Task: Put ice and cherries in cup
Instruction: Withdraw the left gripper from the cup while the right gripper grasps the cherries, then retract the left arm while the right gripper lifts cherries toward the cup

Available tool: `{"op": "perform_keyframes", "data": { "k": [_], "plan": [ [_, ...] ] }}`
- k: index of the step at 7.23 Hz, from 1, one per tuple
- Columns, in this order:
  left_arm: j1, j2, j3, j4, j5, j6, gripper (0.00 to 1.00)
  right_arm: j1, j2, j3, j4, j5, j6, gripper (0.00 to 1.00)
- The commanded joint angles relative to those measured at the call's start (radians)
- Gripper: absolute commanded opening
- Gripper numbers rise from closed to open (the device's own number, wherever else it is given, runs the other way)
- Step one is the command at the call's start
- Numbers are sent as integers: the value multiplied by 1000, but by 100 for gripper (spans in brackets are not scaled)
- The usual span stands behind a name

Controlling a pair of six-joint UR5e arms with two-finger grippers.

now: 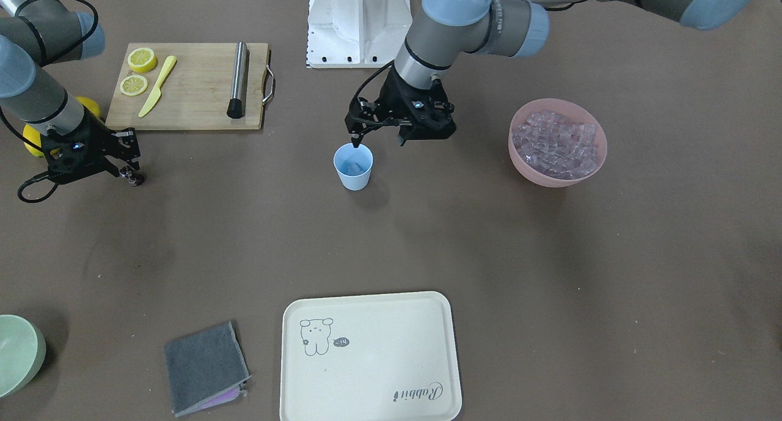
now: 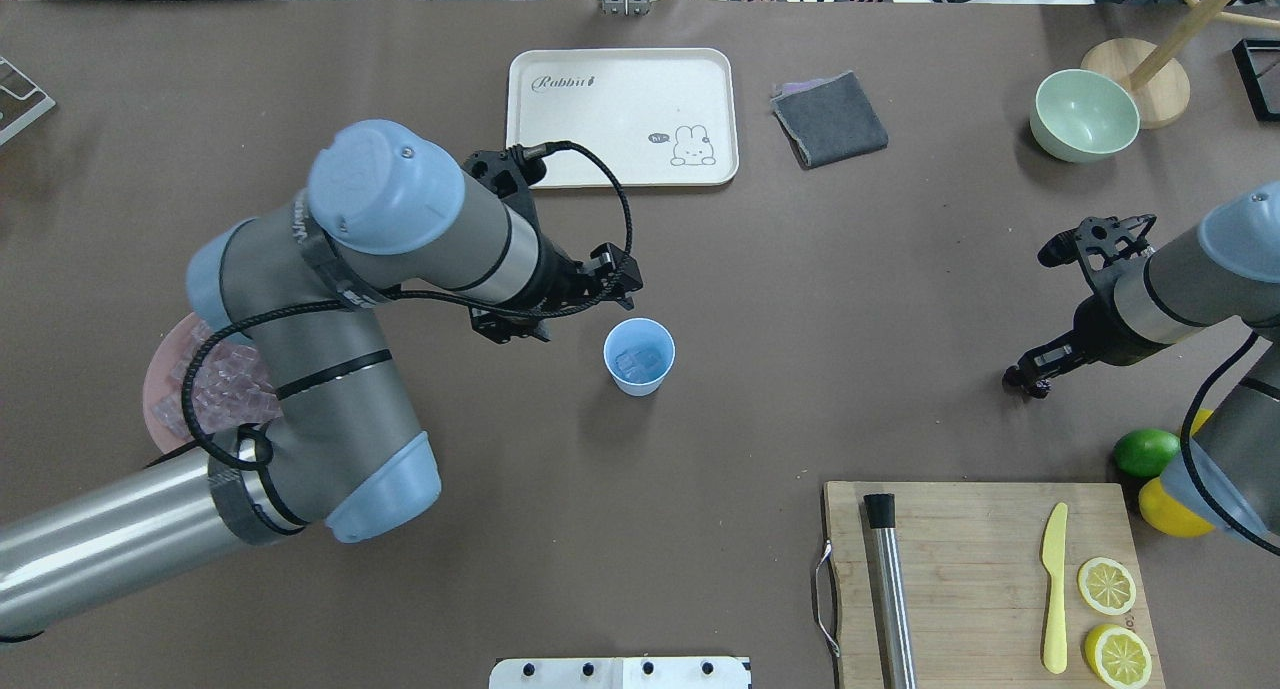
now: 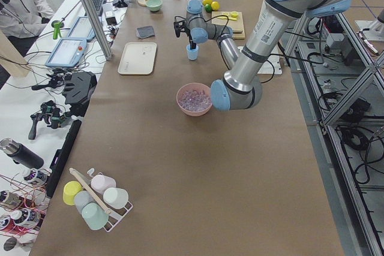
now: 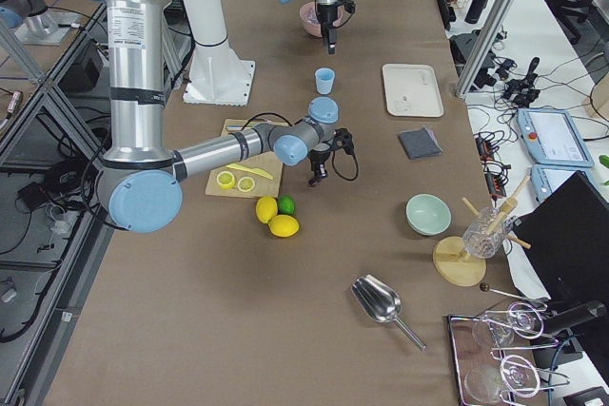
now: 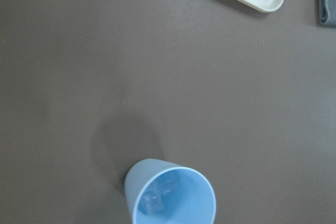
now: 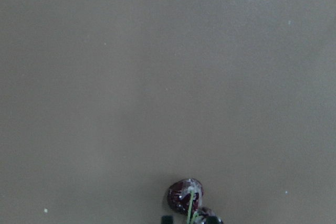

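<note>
Hovering at cup (image 1: 353, 172) rim, left fingers (image 1: 355, 141) wide apart, empty; right fingers (image 2: 1045, 361) closing on cherries (image 2: 1026, 382), clear of board (image 1: 189, 85).

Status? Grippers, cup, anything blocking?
Left gripper open by the cup; ice inside. Right gripper half open, closing on the cherries, well off from cup. Nothing between them.

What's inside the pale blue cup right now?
A few clear ice cubes lie in the cup; their exact count is unclear as they overlap. The cherries are not in it.
</note>
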Motion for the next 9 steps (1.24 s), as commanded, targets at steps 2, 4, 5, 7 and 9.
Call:
{"op": "perform_keyframes", "data": {
  "k": [2,4,5,7,9],
  "plan": [
    [-137,211,-162,35,-137,189,96,-1,-5,-5,0,2,-5,0],
    [-316,310,-191,37,-295,358,96,4,7,15,-1,16,-3,0],
    [-401,392,-211,37,-343,489,96,13,36,58,-27,19,0,0],
    [-562,634,-231,35,-374,860,96,14,146,84,-39,21,137,0],
    [-640,730,-172,32,-369,1106,97,-53,259,121,-41,-14,326,0]
  ]
}}
